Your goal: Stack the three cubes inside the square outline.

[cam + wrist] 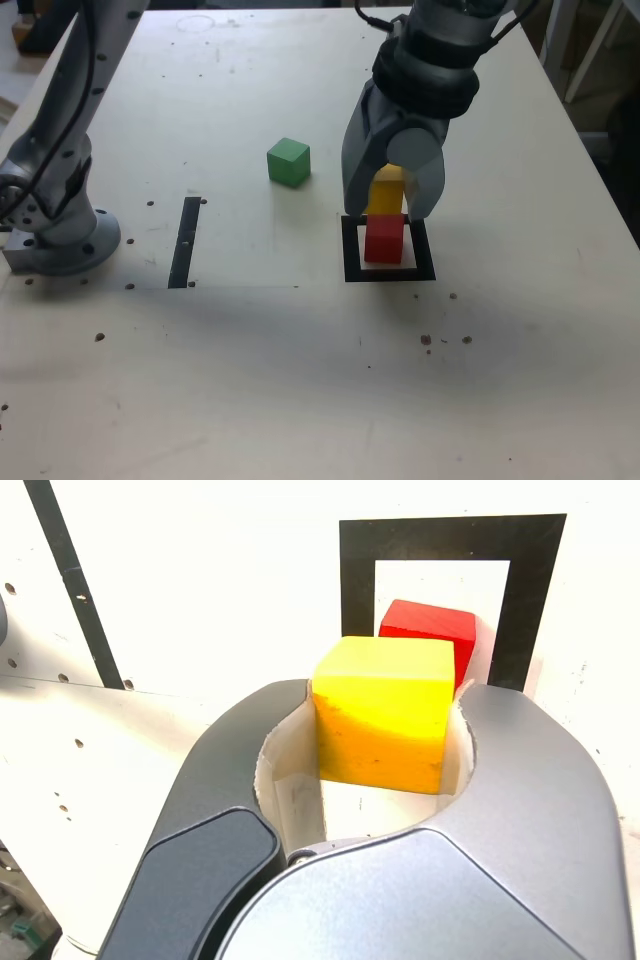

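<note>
The grey, curved-fingered pincer of the single arm is clenched on the small plain yellow cube, its two fingers pressing the cube's opposite sides, as the wrist view shows clearly. In the exterior view the yellow cube hangs directly above the small plain red cube; whether the two touch cannot be told, though the wrist view shows the yellow cube nearer the camera, with the red cube partly hidden behind it. The red cube sits on the pale interior of the thick black square outline, inside the frame and close to its near edge in the exterior view. The small plain green cube stands alone on the pale worktop, well apart from the outline, towards the exterior view's left and farther back. A straight black strip lies flat on the worktop farther to the exterior view's left, near the arm's round grey base. Small dark specks and holes dot the worktop surface around the outline and the strip.
</note>
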Controlling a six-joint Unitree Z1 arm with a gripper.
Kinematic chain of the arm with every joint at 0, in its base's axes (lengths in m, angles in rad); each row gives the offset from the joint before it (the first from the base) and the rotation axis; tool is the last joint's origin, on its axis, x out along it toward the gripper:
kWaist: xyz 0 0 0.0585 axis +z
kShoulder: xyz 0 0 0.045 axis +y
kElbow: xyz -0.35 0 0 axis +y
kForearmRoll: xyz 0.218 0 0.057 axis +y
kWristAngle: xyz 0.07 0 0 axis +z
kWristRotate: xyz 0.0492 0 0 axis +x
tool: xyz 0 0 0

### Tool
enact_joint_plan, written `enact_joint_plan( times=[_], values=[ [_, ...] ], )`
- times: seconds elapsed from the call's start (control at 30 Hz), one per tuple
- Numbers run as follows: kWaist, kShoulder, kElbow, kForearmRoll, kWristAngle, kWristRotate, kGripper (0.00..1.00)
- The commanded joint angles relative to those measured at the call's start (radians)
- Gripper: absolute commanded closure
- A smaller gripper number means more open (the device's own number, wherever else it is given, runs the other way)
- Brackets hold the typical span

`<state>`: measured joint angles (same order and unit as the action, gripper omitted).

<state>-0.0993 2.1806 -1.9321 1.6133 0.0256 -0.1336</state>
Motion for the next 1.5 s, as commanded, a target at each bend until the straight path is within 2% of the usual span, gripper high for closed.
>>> enact_joint_plan(
  times=[0.0,0.67,0.73,0.8,0.93,1.0,1.07,1.27,1.47],
  values=[
    [-0.005,0.013,0.004,0.008,0.003,-0.001,0.65],
    [-0.005,0.045,0.003,-0.009,0.003,0.003,0.64],
    [-0.005,0.046,0.004,-0.011,0.002,0.004,0.58],
    [-0.005,0.047,0.005,-0.013,-0.001,0.009,0.45],
    [-0.006,0.048,0.008,-0.019,-0.012,0.017,0.11],
    [-0.008,0.048,0.008,-0.02,-0.016,0.019,0.03],
    [-0.01,0.047,0.008,-0.019,-0.017,0.019,0.01],
    [-0.013,0.039,0.01,-0.017,-0.013,0.016,0.0],
    [-0.01,-0.024,0.057,-0.015,0.008,-0.033,0.0]
  ],
)
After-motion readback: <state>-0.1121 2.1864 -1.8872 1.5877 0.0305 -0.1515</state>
